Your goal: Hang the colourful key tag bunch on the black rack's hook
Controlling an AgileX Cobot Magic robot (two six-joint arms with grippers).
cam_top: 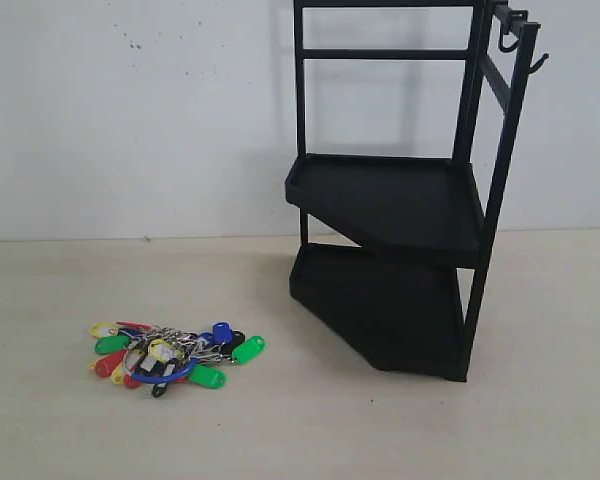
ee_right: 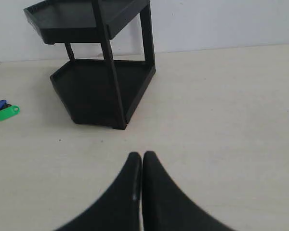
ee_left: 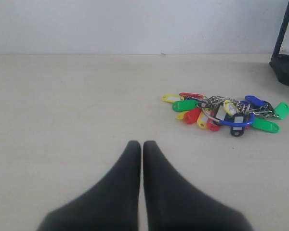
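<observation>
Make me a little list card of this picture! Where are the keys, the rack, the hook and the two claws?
keys: lying on the table, left of the rack in the exterior view, not touching it
rack: standing upright, two shelves
hook: sticks out sideways near the rack's top, nothing on it
left claw: shut, holding nothing, keys ahead of it
right claw: shut, holding nothing, facing the rack's base
hanging: not done yet

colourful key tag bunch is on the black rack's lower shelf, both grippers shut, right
Not the shelf: the colourful plastic key tag bunch lies on the beige table, apart from the black metal rack, as the exterior view shows. The left gripper and right gripper are shut.
</observation>
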